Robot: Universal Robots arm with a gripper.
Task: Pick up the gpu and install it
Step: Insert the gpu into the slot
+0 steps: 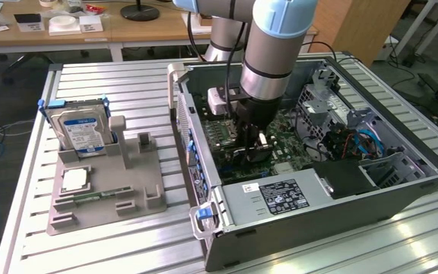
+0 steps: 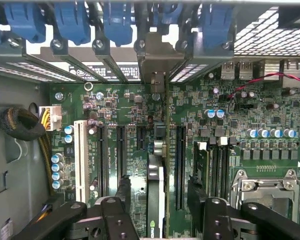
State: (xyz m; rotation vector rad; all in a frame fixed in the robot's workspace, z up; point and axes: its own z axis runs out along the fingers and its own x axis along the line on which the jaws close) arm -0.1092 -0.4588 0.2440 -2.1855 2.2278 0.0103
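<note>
The gpu [image 2: 157,170] stands on edge on the green motherboard [image 2: 125,110] inside the open computer case [image 1: 401,194]. Its silver end bracket [image 2: 152,60] sits against the row of rear slot openings. My gripper [image 2: 160,184] straddles the card from above and is open. Its dark fingers [image 2: 124,192] stand on either side of the card, with a gap between each one and the card. In the exterior view the gripper [image 1: 253,147] reaches down into the middle of the case, and the arm hides most of the card.
A boxy hard drive [image 1: 82,131] stands in a grey fixture [image 1: 139,200] at the exterior view's left, with a small memory stick [image 1: 89,197] lying on it. The power supply [image 1: 280,197] fills the case's near end. The CPU socket [image 2: 270,195] and empty slots [image 2: 81,155] flank the card.
</note>
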